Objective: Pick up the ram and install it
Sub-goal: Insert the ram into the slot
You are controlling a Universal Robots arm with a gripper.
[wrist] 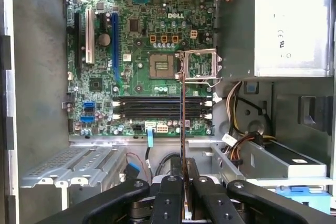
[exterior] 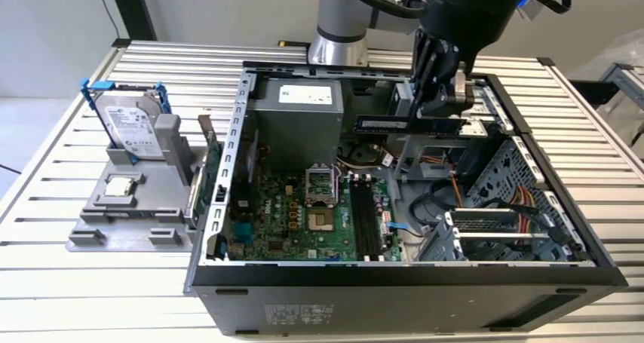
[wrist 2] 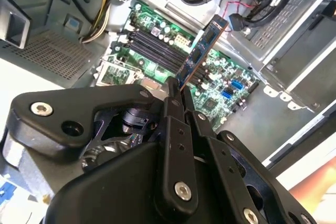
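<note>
gripper (wrist 2: 178, 92) pinched tight near middle of ram (wrist 2: 203, 48), stick carried on edge, high over case (exterior: 403, 277), guessing to clear walls; sits crosswise to memory slots (wrist: 157, 107), not seated.

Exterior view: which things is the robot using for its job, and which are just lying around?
In the job: gripper, ram it grips, memory slots, computer case.
Lying about: hard drive, processor chip, grey holder.
</note>
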